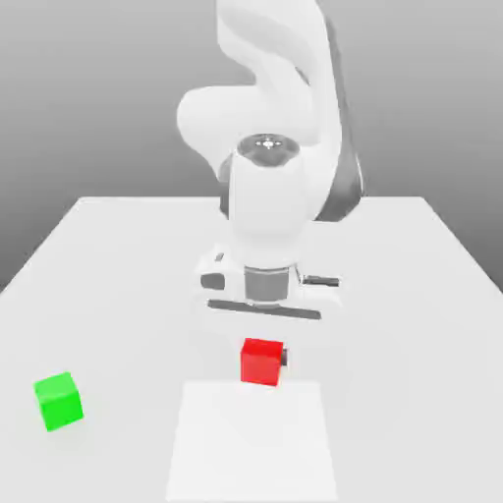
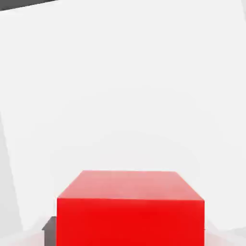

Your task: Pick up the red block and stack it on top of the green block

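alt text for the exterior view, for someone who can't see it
A white robot arm's hand is closed on a red block above a white table. A green block sits apart toward the exterior view's left.

White table (image 1: 118,255) spans most of the frame. Green block (image 1: 58,400) sits on it, lower left. Lighter white square patch (image 1: 252,442) lies flat at bottom center, w/ robot arm (image 1: 280,206) at upper center.

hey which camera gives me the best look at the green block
The exterior view: the green block sits whole on the table, toward that view's left, apart from the red block. The hand view looks at the red block close up instead.
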Tool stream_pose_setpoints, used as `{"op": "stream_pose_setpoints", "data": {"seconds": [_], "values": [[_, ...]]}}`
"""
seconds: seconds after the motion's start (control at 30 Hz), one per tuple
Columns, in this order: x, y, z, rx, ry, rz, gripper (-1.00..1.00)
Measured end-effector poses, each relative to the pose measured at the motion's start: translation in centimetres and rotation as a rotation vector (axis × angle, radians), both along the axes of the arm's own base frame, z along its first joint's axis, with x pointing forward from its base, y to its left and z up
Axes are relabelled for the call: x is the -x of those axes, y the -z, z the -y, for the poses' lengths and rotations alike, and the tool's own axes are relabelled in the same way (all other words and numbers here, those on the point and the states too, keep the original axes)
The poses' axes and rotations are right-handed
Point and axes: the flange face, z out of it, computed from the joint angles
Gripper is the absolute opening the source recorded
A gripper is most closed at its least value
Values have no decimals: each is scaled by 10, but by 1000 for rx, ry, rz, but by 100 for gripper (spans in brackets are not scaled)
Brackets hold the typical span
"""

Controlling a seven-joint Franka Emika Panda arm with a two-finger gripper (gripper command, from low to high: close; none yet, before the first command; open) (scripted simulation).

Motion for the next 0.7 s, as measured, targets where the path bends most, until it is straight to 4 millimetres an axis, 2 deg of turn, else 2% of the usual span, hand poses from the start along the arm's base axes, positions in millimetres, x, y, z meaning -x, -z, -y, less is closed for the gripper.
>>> {"op": "stream_pose_setpoints", "data": {"seconds": [0.2, 0.3, 0.4, 0.43, 0.57, 0.6, 0.7], "values": [[-15, -15, 113, -3, 333, 1, -100], [-10, -23, 172, -3, 493, 1, -100], [6, -31, 232, 0, 657, 0, -100], [11, -27, 246, 1, 694, 0, -100], [7, 15, 248, 1, 696, -1, -100], [8, 25, 248, 1, 697, -1, 100], [8, 25, 248, 1, 697, -1, 100]]}}
